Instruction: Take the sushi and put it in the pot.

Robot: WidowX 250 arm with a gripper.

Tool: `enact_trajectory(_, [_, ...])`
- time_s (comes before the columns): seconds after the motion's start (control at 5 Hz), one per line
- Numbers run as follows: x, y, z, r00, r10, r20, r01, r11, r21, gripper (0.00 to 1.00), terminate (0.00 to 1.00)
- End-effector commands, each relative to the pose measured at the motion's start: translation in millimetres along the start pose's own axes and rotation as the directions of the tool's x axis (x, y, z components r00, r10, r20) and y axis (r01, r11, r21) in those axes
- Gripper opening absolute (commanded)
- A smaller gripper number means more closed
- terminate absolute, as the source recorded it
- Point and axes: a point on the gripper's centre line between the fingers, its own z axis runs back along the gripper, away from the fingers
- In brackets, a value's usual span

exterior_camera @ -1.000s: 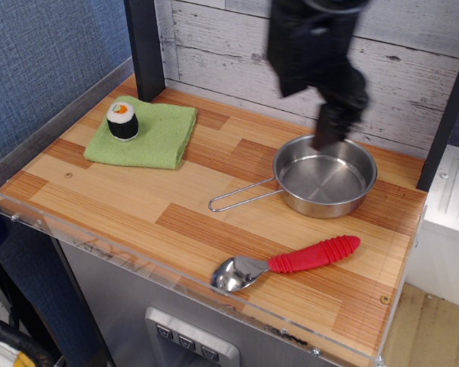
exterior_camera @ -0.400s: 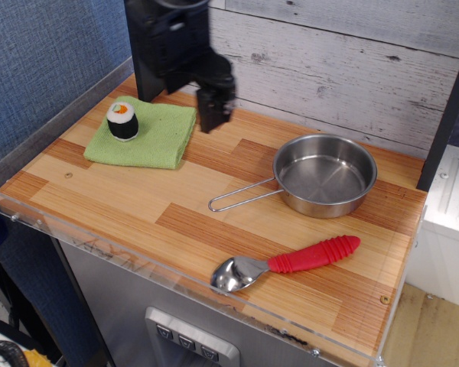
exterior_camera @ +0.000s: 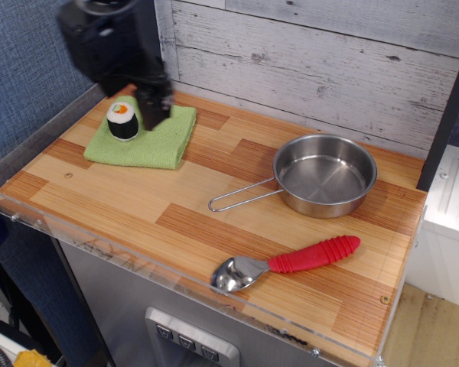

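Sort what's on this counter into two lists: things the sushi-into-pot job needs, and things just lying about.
Needed: sushi, on the green cloth; pot, nothing in it; gripper, right beside the sushi.

Lying about: green cloth under the sushi; red-handled spoon near the front edge.
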Motion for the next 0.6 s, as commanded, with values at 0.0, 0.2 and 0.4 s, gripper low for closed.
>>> enact_trajectory(0.0, [8.2, -36.7, -16.9, 0.993, 0.114, 0.004, -0.114, 0.993, -0.011, 1.0, 0.0])
enact_trajectory(0.2, [8.6, -54.1, -32.6, 0.987, 0.158, 0.021, -0.158, 0.987, 0.002, 1.0, 0.0])
enact_trajectory(0.4, [4.3, -69.8, -46.3, 0.984, 0.177, 0.03, -0.178, 0.984, 0.007, 1.0, 0.0])
